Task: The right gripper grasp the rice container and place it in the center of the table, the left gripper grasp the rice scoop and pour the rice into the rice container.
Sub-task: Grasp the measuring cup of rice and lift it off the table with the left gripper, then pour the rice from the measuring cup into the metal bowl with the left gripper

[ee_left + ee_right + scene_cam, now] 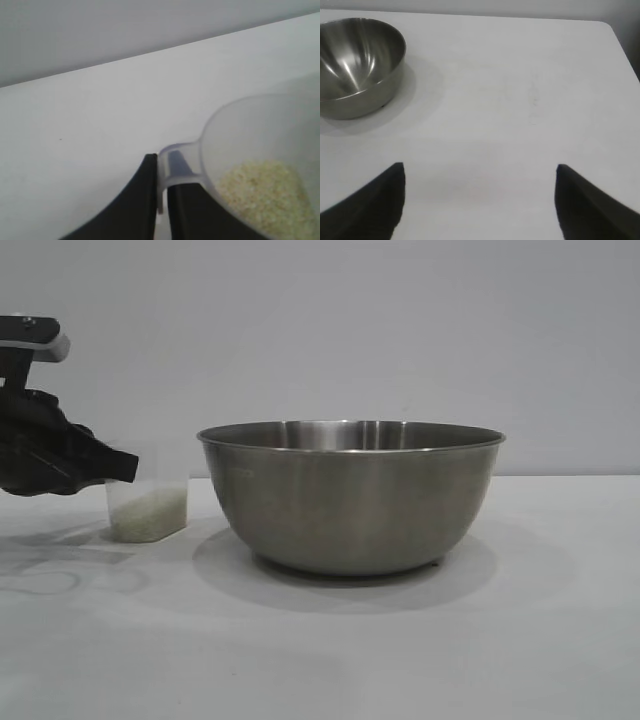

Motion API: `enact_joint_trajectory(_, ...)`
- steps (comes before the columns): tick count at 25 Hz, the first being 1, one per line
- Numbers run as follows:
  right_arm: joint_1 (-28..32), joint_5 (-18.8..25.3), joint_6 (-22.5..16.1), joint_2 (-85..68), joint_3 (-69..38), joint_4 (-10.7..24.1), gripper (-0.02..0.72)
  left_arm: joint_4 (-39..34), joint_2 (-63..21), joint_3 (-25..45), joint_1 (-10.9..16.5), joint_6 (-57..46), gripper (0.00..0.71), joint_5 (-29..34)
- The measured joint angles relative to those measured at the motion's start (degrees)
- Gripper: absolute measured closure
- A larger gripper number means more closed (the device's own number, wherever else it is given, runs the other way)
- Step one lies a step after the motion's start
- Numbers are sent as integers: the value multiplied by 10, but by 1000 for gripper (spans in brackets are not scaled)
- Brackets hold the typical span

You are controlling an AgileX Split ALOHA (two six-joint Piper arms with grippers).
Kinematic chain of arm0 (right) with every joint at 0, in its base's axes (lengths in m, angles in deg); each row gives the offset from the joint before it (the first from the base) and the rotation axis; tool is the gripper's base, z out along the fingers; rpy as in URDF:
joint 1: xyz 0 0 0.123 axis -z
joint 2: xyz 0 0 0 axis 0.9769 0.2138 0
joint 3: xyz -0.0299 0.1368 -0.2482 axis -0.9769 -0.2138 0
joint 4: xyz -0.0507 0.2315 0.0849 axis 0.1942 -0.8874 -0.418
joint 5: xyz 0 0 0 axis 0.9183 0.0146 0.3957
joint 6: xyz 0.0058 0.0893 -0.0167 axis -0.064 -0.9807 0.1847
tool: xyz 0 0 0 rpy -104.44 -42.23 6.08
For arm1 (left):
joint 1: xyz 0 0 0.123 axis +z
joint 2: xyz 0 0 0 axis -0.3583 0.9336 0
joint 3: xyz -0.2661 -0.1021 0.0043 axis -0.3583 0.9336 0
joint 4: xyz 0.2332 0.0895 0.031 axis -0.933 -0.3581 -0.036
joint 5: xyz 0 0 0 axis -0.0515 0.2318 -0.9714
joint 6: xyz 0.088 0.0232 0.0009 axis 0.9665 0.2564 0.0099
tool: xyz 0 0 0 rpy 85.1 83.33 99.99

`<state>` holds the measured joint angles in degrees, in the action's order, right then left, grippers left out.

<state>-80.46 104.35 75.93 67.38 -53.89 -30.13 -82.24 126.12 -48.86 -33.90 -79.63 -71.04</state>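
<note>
My left gripper pinches the upright rice scoop's handle, which points left; the cup sits just right of its fingertips, left of the rice container; my right gripper gapes wide

The rice scoop runs off at four o'clock; the left gripper is cut at nine o'clock.

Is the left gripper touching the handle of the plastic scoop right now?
Touching. In the left wrist view the left gripper is shut on the handle of the scoop, its two black fingers pressing either side.
</note>
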Motion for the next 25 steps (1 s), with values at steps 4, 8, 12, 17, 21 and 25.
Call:
enact_joint_trajectory(4,0,0,-1,0,0,0,155,-57,-50,-14,0,34,710,0)
enact_joint_trajectory(8,0,0,-1,0,0,0,155,-145,-67,-62,0,88,710,0)
enact_joint_trajectory(12,0,0,-1,0,0,0,155,-225,-67,-107,0,142,710,-1)
enact_joint_trajectory(17,0,0,-1,0,0,0,155,-318,-67,-130,-7,191,710,-1)
enact_joint_trajectory(21,0,0,-1,0,0,0,155,-336,-67,-138,-38,303,710,-1)
enact_joint_trajectory(25,0,0,-1,0,0,0,155,-342,-67,-146,-70,395,710,-1)
